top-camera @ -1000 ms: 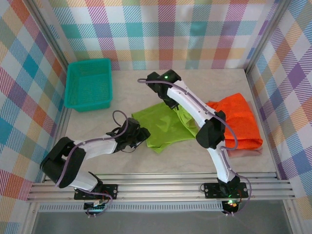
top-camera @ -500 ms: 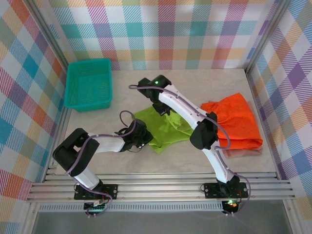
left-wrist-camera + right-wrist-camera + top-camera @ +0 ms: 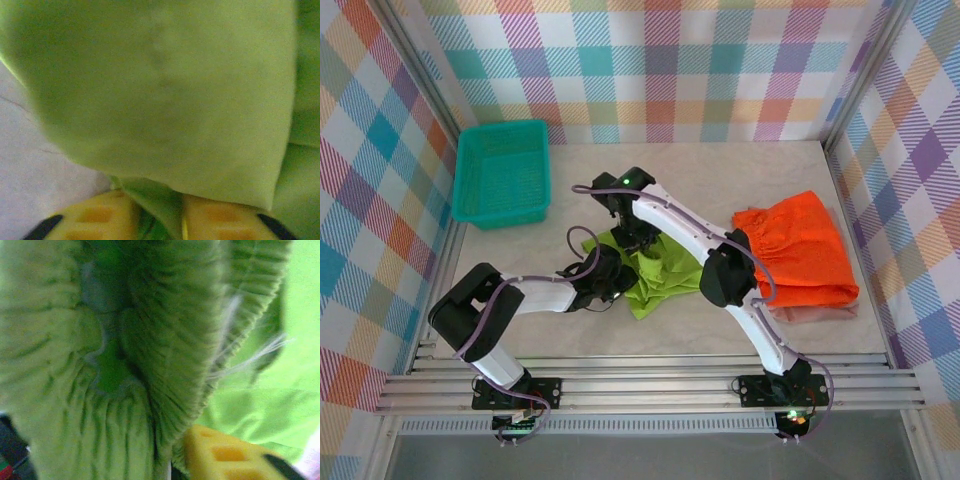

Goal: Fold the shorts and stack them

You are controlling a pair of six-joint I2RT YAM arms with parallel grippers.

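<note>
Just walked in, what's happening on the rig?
Both arms are on the lime green cloth shorts, bunched mid-table. The left end effector has green cloth between its pads; the right end effector is at the gathered waistband. Whether either is clamped is unclear. The bright orange cloth shorts lie at right, atop the dusty pink cloth shorts.

From above, light falls bright and even on the table (image 3: 800,190), the picture sharp with only faint soft shadows. The left wrist view is dimmer and badly blurred: the lime green shorts (image 3: 160,100) smear against the lens, and the yellow fingers (image 3: 95,220) are out of focus.
</note>
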